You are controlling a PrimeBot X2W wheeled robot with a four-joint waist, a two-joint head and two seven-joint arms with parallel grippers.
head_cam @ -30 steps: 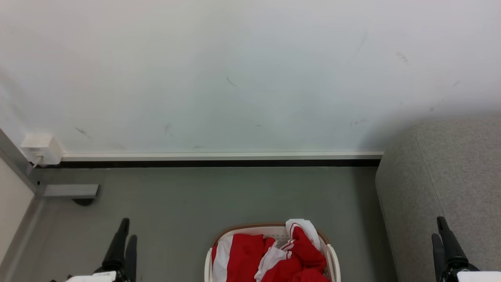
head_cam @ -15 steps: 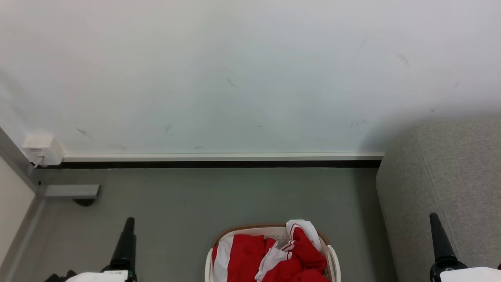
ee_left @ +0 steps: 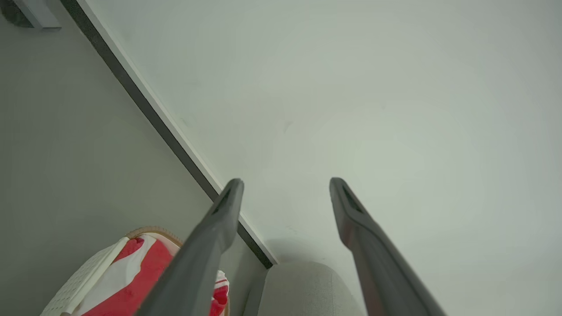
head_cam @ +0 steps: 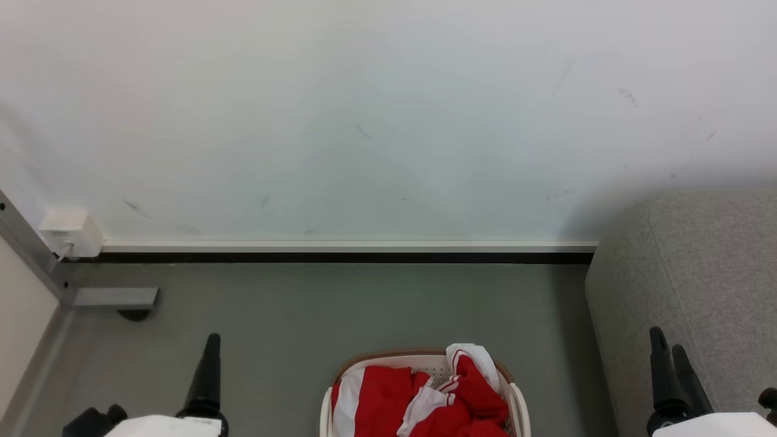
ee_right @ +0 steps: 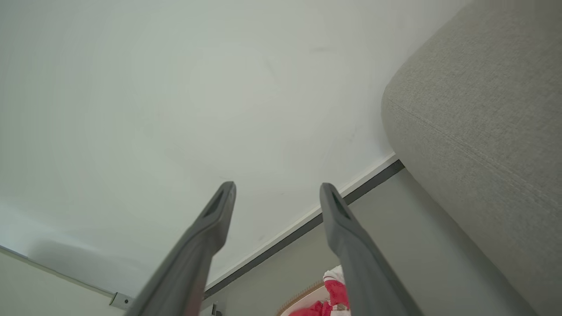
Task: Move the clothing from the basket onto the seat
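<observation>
The clothing (head_cam: 425,397), red with white stripes, lies heaped in the white basket (head_cam: 516,394) with a brown rim at the bottom middle of the head view. The grey seat (head_cam: 710,267) stands to its right. My left gripper (head_cam: 212,340) hangs left of the basket and seems turned edge-on. My right gripper (head_cam: 666,340) hangs in front of the seat's side. In the left wrist view the left gripper (ee_left: 285,184) is open and empty, with the clothing (ee_left: 140,272) and the basket (ee_left: 83,285) at lower left. The right gripper (ee_right: 277,188) is open and empty too, beside the seat (ee_right: 483,109).
A white wall with a dark skirting strip (head_cam: 340,257) closes off the grey floor (head_cam: 340,309) behind the basket. A white socket box (head_cam: 68,233) and a metal bracket (head_cam: 115,297) sit at the left corner, beside a pale panel.
Both grippers have drifted inward towards the basket and twisted about their wrists. The camera has shifted slightly. The clothing and the basket have not moved.
</observation>
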